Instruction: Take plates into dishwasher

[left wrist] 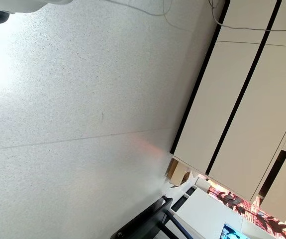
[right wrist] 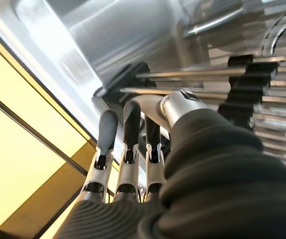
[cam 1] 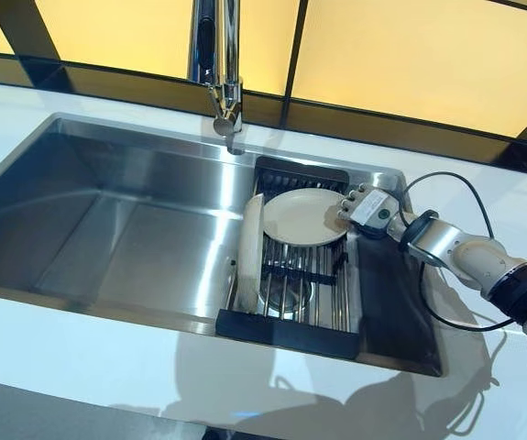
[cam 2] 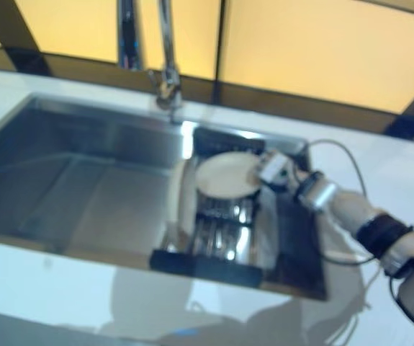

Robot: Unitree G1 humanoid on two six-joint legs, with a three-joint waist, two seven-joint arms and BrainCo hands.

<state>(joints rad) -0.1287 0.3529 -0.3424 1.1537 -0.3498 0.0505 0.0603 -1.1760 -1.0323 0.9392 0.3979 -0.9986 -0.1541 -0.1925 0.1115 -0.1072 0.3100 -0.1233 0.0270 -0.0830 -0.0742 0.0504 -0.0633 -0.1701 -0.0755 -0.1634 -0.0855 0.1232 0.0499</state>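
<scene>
A round cream plate (cam 1: 304, 216) lies tilted on the black-framed dish rack (cam 1: 286, 332) that sits in the right end of the sink. A second cream plate (cam 1: 250, 247) stands on edge at the rack's left side. My right hand (cam 1: 366, 207) reaches in from the right and is at the right rim of the lying plate. In the right wrist view its fingers (right wrist: 131, 124) are straight, stretched toward the rack's black end, and no plate shows between them and the thumb. The left wrist view holds mostly floor and cabinets.
The steel sink (cam 1: 107, 238) spreads left of the rack, its basin bare. A chrome faucet (cam 1: 219, 64) rises behind, its spout ending just above the rack's far left corner. White counter (cam 1: 80, 367) runs along the front and right.
</scene>
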